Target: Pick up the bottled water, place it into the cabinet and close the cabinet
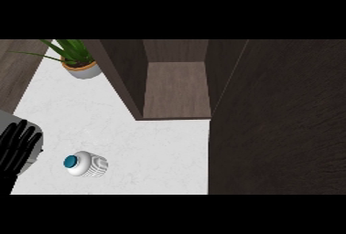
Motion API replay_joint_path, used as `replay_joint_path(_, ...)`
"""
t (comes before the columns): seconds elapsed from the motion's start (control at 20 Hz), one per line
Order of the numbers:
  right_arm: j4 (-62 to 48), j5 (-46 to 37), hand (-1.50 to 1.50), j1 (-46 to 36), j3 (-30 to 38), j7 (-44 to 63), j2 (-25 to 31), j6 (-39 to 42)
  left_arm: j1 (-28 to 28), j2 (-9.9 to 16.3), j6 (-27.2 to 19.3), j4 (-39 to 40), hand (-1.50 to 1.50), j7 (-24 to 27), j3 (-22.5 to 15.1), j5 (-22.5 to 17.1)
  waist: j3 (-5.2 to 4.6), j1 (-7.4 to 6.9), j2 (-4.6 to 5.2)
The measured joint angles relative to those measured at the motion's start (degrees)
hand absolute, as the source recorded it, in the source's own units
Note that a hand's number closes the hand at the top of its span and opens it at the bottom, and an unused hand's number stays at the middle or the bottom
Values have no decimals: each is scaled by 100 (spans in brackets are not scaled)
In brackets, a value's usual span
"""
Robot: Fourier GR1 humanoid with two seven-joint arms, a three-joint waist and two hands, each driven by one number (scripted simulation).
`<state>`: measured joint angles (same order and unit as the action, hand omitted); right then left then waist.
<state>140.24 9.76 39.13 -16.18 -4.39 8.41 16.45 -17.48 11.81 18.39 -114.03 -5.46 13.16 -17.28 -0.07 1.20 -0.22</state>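
Bottled water [85, 164]: stands upright on the white marbled bench [148, 146], seen from above, blue cap toward the viewer, ribbed white body below it. No hand touches it.

Left hand [17, 148]: just left of the bottle, at the view's left edge, apart from it. Black fingers straight and spread, released, grasping nothing. A grey object shows behind it.

Right hand: not in the head view; state cannot be told.

Cabinet [175, 87]: beyond the bottle and to its right, well apart from it. Interior open toward the viewer, brown wooden floor visible between dark side walls. The open cabinet door [283, 119] is a large dark panel to the bottle's right, running down from the cabinet's right side.

Potted plant [79, 61]: beyond the bottle, just left of the cabinet; green leaves, pale pot with an orange rim.
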Motion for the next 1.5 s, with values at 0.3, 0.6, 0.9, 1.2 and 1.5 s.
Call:
replay_joint_path(0.3,135,-148,-150,478,-119,-379,113,83,338,-59,266,1430,-150,488,-37,220,-4,46,5)
replay_joint_path(0.6,233,-328,-150,837,-316,-679,185,101,908,-54,438,3069,-150,1268,54,535,-8,59,15)
replay_joint_path(0.9,299,-419,-150,1105,-330,-868,268,70,1438,14,668,4639,-150,2293,62,941,-8,47,21)
replay_joint_path(1.2,294,-523,-150,1438,-397,-1210,391,139,1916,-87,713,6001,-150,3310,-111,1442,-8,55,19)
replay_joint_path(1.5,317,-573,-150,1588,-484,-1336,463,96,2387,-51,841,7275,150,4224,-120,1703,-12,58,28)
